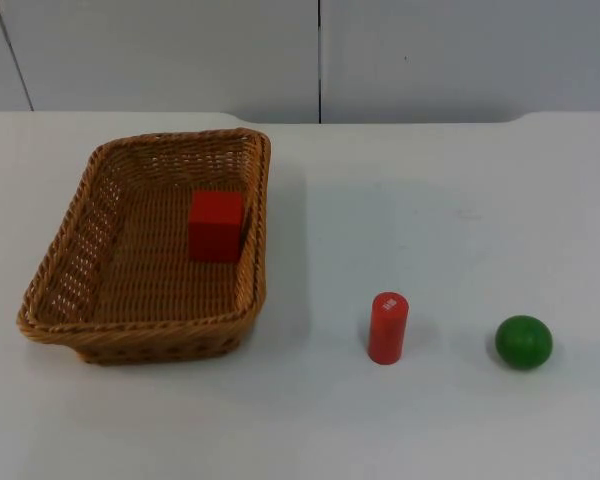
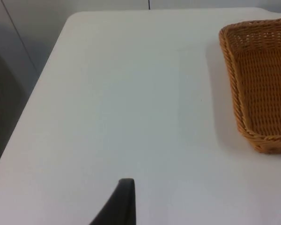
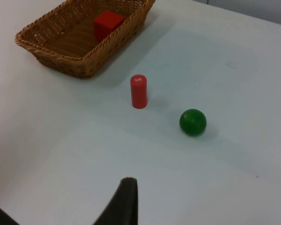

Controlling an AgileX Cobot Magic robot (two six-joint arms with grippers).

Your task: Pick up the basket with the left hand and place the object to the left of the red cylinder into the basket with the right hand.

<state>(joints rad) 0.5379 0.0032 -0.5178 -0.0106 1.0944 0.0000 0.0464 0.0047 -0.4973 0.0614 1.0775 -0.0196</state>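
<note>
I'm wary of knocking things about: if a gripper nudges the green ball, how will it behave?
The green ball looks round and smooth, lying free on the white table, so it would probably roll off. The upright red cylinder stands beside it, apart, and might tip if struck.

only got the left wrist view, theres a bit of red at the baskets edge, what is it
observer: a red cube, lying inside the basket close to the wall that faces the cylinder.
operator: where is the cylinder then
observer: the red cylinder stands upright on the table, apart from the basket, between it and a green ball.
</note>
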